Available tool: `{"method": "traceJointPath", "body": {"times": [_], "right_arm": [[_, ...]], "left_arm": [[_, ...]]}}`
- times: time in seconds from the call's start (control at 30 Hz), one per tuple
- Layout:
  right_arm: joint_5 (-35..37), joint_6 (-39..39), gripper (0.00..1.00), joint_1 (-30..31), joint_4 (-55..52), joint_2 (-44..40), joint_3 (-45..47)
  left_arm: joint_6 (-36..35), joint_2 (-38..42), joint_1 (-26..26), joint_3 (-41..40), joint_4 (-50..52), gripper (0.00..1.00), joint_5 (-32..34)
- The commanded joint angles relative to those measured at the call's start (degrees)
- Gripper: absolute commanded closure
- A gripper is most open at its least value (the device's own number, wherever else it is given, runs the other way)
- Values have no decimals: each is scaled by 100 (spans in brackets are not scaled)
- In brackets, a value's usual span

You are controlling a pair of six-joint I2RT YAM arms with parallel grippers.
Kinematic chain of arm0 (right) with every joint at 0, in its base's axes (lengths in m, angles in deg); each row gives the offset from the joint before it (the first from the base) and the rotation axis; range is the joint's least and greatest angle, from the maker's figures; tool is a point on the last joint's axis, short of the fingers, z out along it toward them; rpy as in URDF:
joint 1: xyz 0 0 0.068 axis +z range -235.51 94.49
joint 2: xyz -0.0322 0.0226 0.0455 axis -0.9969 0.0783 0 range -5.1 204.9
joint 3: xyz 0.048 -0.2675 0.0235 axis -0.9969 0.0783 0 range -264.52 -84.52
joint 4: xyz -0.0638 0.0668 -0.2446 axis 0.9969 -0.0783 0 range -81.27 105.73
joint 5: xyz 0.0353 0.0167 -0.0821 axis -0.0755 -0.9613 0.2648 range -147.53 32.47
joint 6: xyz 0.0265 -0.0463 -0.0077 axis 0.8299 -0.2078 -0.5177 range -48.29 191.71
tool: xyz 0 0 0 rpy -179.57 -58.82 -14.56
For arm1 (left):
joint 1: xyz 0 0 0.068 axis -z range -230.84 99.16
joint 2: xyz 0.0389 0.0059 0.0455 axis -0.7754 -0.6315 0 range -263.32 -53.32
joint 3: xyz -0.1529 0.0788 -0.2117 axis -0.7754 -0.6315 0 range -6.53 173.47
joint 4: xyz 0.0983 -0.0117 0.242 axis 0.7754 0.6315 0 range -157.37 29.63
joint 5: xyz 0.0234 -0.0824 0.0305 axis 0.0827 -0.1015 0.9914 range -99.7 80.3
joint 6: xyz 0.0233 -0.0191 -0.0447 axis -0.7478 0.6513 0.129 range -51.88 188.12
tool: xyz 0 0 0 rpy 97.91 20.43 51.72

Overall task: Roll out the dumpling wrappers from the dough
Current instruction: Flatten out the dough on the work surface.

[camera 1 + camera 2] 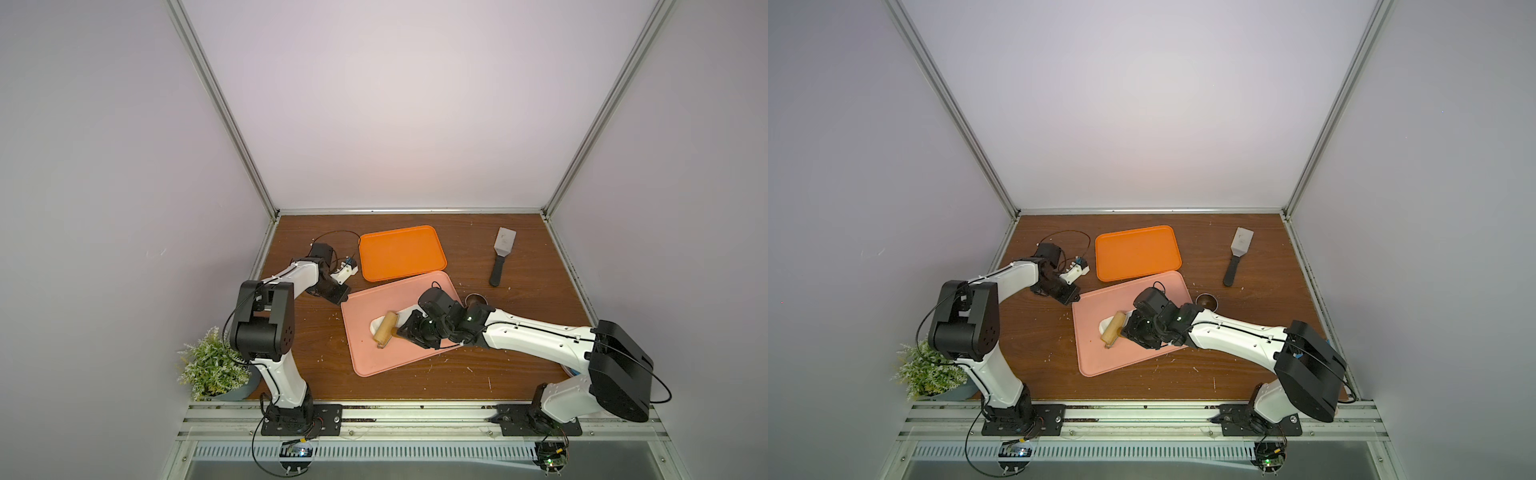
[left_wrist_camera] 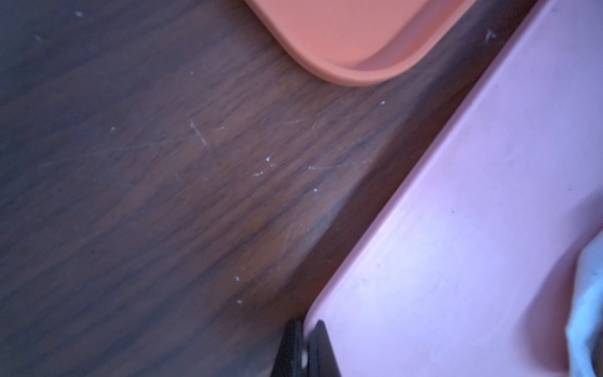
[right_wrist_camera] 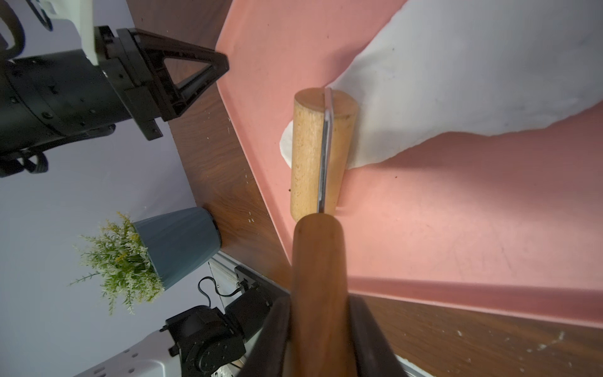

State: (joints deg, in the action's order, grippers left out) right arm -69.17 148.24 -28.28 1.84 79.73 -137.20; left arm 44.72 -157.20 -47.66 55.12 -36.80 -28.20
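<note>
Right wrist view first: what is the right gripper (image 3: 318, 329) doing?

Its jaws are clenched on the dark wooden handle (image 3: 318, 274) of the rolling pin (image 3: 321, 150), one finger on each side.

And the dough (image 3: 456, 75)?

It lies as a flat, uneven white sheet on the pink tray (image 3: 456, 212). The pin's pale drum sits across one narrow end of it, and a bit of dough shows past the drum.

Where is the left gripper (image 2: 306, 346)?

At the pink tray's far left corner, near the orange tray (image 1: 399, 253). Its jaws are pinched together on the rim there, one fingertip over the table (image 2: 163, 196), the other over the tray.

Anything else in a top view?

A spatula (image 1: 503, 257) lies well apart, toward the back right of the table. A potted plant (image 1: 212, 365) stands by the left arm's base.
</note>
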Motion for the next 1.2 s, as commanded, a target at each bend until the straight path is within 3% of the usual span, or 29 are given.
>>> {"method": "traceJointPath", "body": {"times": [0.0,0.4,0.93,1.17], "right_arm": [[-19,363,100,-39,-2371,378,562],[162,94,100,-234,-2927,-88,347],[278,-1543,100,-239,-2672,356,-2940],[814,-968,100,-526,-2593,-102,-2427]], "left_arm": [[148,-820,-124,-416,-699,100,1270],[143,-814,-133,-408,-694,100,1253],[133,-836,-142,-408,-677,100,1211],[125,-858,-142,-395,-674,100,1168]]}}
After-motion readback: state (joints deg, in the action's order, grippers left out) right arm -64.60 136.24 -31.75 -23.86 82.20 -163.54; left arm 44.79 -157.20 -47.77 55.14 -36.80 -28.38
